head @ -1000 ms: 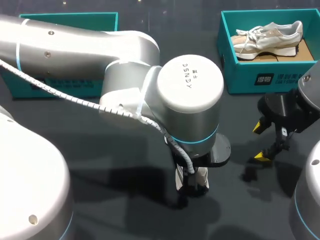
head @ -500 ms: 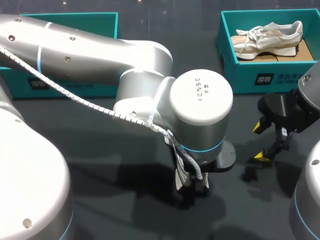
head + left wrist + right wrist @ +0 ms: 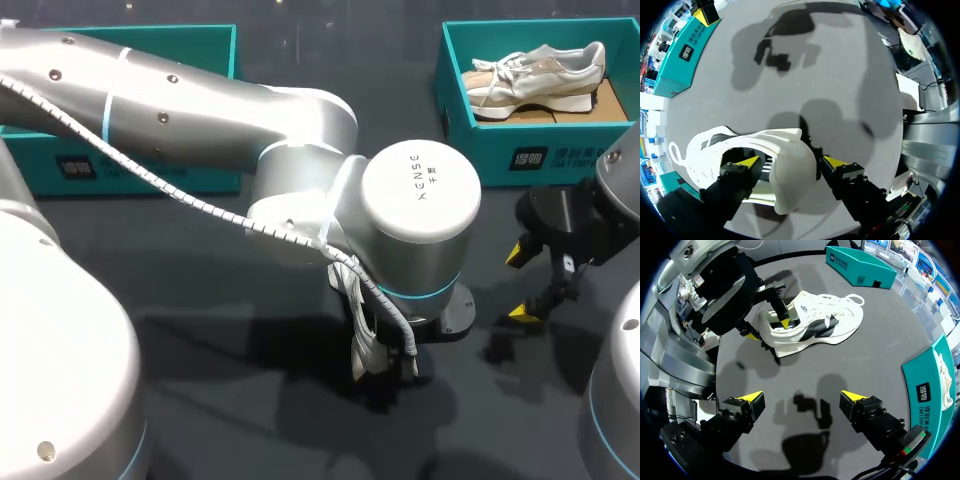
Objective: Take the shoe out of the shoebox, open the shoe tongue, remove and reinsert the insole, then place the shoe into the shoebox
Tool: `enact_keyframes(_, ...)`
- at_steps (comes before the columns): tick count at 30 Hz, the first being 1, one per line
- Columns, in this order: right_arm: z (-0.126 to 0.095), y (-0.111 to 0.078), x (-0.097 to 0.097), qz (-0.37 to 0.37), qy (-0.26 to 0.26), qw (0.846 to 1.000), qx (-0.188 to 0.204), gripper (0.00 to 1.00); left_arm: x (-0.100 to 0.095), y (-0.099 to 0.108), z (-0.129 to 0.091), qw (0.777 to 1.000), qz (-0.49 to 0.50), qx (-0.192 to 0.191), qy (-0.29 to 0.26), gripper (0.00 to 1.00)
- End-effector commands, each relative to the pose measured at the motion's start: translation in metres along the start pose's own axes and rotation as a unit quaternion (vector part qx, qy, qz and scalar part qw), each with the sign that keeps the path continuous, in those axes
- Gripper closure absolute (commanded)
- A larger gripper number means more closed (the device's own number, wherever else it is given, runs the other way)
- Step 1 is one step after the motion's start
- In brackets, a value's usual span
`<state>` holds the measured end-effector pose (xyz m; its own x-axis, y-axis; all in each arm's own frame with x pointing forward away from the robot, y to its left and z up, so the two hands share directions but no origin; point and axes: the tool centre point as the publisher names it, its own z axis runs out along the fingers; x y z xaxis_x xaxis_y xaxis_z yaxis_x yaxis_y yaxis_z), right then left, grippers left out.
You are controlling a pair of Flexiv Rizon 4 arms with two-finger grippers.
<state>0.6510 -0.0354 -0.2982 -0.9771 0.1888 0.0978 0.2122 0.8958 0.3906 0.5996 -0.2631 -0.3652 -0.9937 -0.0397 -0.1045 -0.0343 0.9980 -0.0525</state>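
Shoe (image 3: 825,325) is out of the box (image 3: 520,155) and sits sole-down mid-table (image 3: 250,300), well apart from the box at far right. A second shoe (image 3: 535,70) lies in that box. Another teal box (image 3: 140,170) is at far left.

Left gripper (image 3: 791,161) straddles the heel: one finger is inside the collar and the other is outside the back. It doesn't look clamped on the heel wall, and contact on the outer side is hard to confirm. Right gripper (image 3: 801,397) hovers over bare table to the right of the shoe, fingers wide apart, holding nothing.

Step, my read: take-out is done, tongue opening is up next, and the insole isn't touched yet. Task is early.

Next move, as I see it:
- The left gripper pins the heel so the shoe doesn't slide or tip.
- The right gripper comes in from the toe side, narrows its fingers and pinches the tongue above the laces.
- It pulls up and towards the toe.

I can't pick the tongue out clearly. The left finger inside the collar crowds the opening, so the right gripper needs a shallow approach to avoid it.
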Motion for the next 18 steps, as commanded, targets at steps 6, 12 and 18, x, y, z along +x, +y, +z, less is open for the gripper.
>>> enact_keyframes(6, 0.000, -0.001, 0.002, 0.000, -0.002, 1.000, 0.000, 0.00, 0.002, -0.002, 0.009, 1.000, -0.012, -0.009, -0.002, 0.25)
enact_keyframes(12, 0.000, -0.001, 0.002, 0.000, -0.002, 1.000, 0.000, 0.00, 0.004, 0.004, 0.001, 1.000, -0.018, -0.003, -0.008, 0.24)
enact_keyframes(18, 0.000, -0.001, 0.002, 0.000, -0.002, 1.000, 0.000, 0.00, 0.007, 0.006, -0.005, 1.000, -0.019, 0.000, -0.009, 0.23)
